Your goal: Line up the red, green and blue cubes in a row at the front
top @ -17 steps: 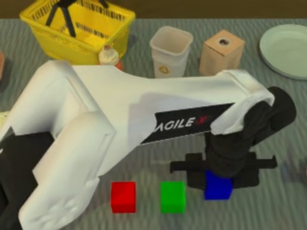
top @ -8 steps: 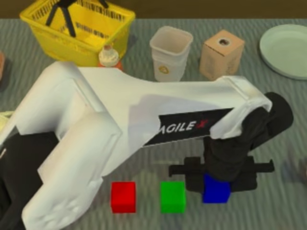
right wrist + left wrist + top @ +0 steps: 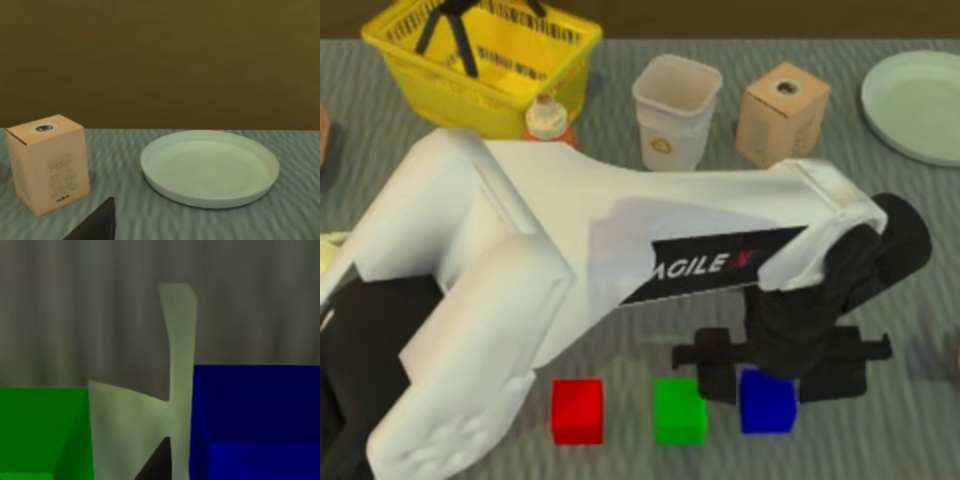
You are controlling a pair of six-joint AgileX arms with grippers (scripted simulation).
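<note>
My left arm reaches across the front of the bench, and my left hand [image 3: 772,372] hangs over the blue cube [image 3: 766,401], which sits at the right end of the row. From above, the hand's dark body covers the cube's far edge. In the left wrist view one pale finger [image 3: 179,355] stands in the gap between the blue cube [image 3: 255,420] and the green cube [image 3: 42,432], just beside the blue one's face; I cannot tell whether it touches. The other finger is out of sight, so I cannot tell whether the hand is released or clenched on the cube.

The red cube [image 3: 577,410], green cube [image 3: 679,410] and blue cube lie in a line running left to right along the front edge, each apart from its neighbour. The cubes have no long axis; all three sit flat, faces roughly square to the bench edges, the blue one a touch farther back than the others.

At the back stand a yellow basket [image 3: 485,62], an orange bottle [image 3: 548,118], a white cup [image 3: 676,108], a tan box [image 3: 782,110] and a pale plate [image 3: 918,103] at the far right. My right hand is not in the top view; its wrist camera looks at the box [image 3: 47,162] and plate [image 3: 210,167].
</note>
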